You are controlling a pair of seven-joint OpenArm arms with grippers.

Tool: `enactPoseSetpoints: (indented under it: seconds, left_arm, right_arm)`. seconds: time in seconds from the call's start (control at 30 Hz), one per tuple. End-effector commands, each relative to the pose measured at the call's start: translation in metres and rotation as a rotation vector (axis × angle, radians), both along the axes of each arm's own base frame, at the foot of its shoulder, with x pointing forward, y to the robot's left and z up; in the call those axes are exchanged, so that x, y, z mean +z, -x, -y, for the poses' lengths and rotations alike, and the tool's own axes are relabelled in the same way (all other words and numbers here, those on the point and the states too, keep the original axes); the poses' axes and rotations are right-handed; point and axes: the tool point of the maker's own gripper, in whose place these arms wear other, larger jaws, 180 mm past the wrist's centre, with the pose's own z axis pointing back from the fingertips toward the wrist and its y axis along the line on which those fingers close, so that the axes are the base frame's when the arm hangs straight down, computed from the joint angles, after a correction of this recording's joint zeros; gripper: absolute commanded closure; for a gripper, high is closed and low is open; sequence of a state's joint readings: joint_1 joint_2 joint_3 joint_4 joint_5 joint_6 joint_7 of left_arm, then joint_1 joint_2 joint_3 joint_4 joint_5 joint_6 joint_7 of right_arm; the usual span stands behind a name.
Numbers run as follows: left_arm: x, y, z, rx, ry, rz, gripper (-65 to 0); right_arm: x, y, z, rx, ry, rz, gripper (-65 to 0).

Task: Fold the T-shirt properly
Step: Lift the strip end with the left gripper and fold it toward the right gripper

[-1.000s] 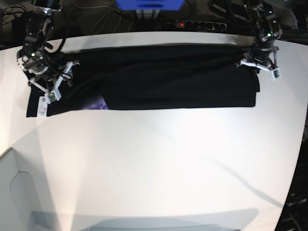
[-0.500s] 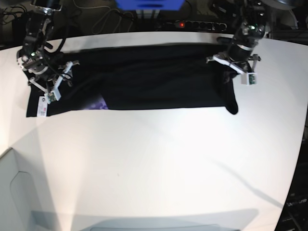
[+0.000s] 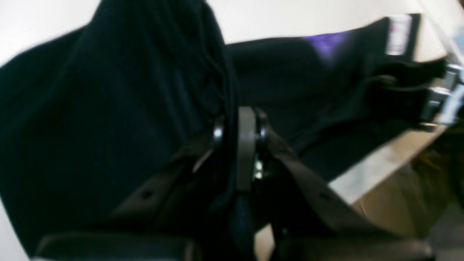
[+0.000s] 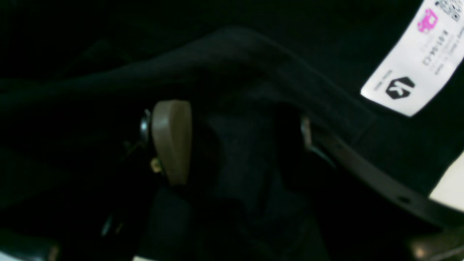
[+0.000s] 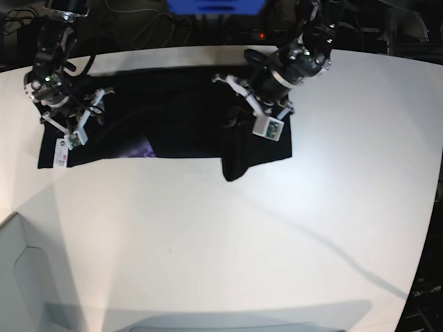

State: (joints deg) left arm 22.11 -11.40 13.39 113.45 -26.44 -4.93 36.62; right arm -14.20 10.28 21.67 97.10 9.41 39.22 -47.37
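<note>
— Where does the T-shirt (image 5: 180, 117) lie?
— Along the table's (image 5: 228, 242) far edge, one end lifted and hanging from the left gripper (image 5: 243, 117).
— And the jaws?
— Left pinched closed on a cloth fold; the right gripper (image 5: 77, 123) spread, hovering above the fabric near the white label (image 4: 415, 65).

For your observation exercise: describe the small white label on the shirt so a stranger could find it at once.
Start at the white table, then the black T-shirt along its far edge. At the shirt's near corner, below the right end effector, lies the white label: the only white rectangle on the dark cloth, carrying a pink mark and a black hexagon.
</note>
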Motion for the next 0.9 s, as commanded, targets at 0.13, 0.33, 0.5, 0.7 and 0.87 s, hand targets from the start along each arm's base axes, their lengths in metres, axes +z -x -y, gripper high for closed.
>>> enactPoseSetpoints:
  seconds: [0.13,0.33,0.5,0.7,0.87]
  left_arm:
    - [0.004,0.002,0.039,-0.111,0.047,0.019,0.0]
    - [-0.008,0.009,0.073,-0.231,0.042,0.002,0.0]
    - [-0.014,0.003,0.076,-0.245,0.008,0.015,0.0]
    - [-0.017,0.003,0.086,-0.263,-0.039,0.048,0.0]
    - [-0.011,0.003,0.105,-0.325,-0.050,0.092,0.0]
  right_arm:
    - [0.006,-0.006,0.001,0.018,0.013,0.016,-37.3]
    - [0.008,-0.010,0.002,0.018,0.015,0.023,-37.3]
    - [0.008,-0.010,0.002,0.018,0.015,0.023,-37.3]
    - [0.007,-0.010,0.002,0.017,0.013,0.023,-37.3]
    - [0.008,-0.010,0.002,0.017,0.013,0.024,-37.3]
